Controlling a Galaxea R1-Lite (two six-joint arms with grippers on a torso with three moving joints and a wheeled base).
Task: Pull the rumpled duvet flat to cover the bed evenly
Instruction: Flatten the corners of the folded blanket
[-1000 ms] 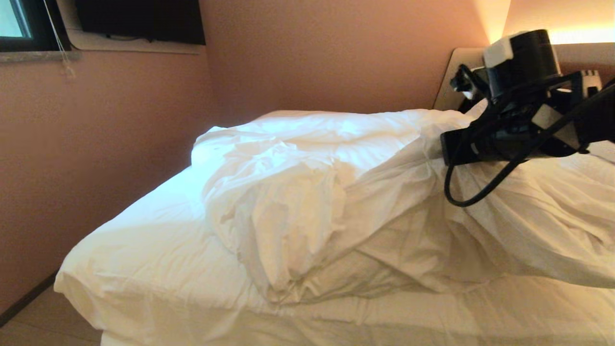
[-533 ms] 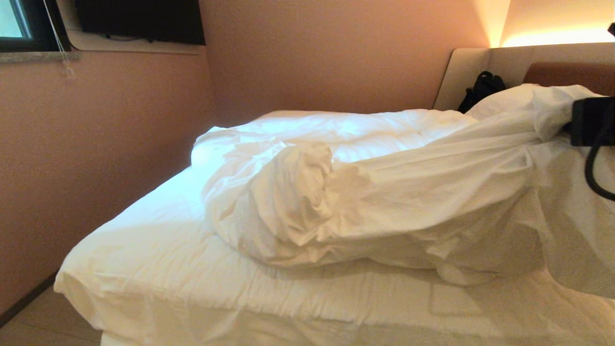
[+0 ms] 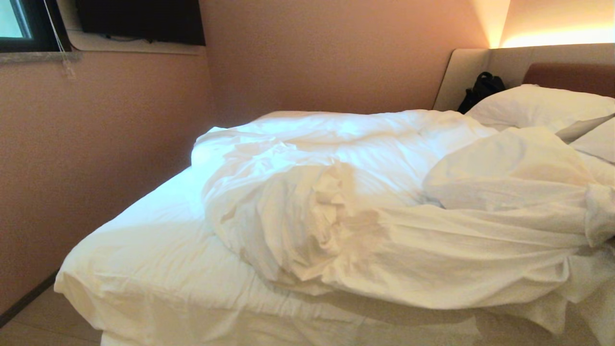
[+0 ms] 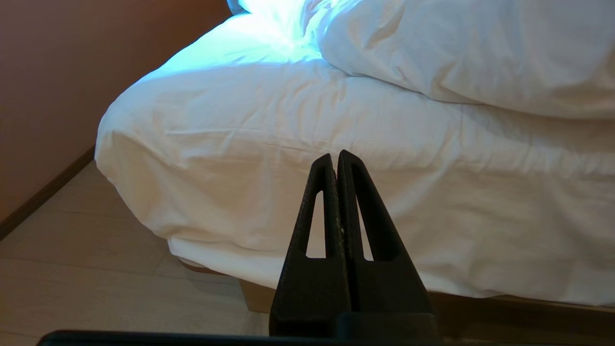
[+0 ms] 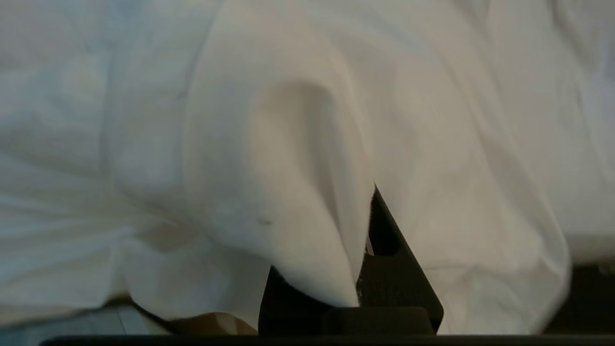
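Small room w/ pink-brown walls (image 3: 120, 144). A window corner (image 3: 14, 21) sits top left, a dark screen (image 3: 139, 19) next to it. Pale wood floor (image 4: 96, 288) by the bed's foot.

The bed (image 3: 158, 269) fills most of the head view. Its left part is bare, just the thin white sheet, tucked over the corner. The left gripper (image 4: 337, 161) is held level in front of the bed edge, well above the floor, fingers pressed together, nothing in them.

In the middle, the duvet (image 3: 336, 211) lies in a big crumpled lump, bunched up & twisted. It stretches tight toward the right edge of the head view, where a gathered bit is pinched in.

Far right, pillows (image 3: 538, 105) rest against the beige headboard (image 3: 468, 72), w/ a black bag (image 3: 483, 89) in the corner. The right gripper (image 5: 365, 240) is clamped on a fold of the duvet; cloth drapes over it & hides most of it.
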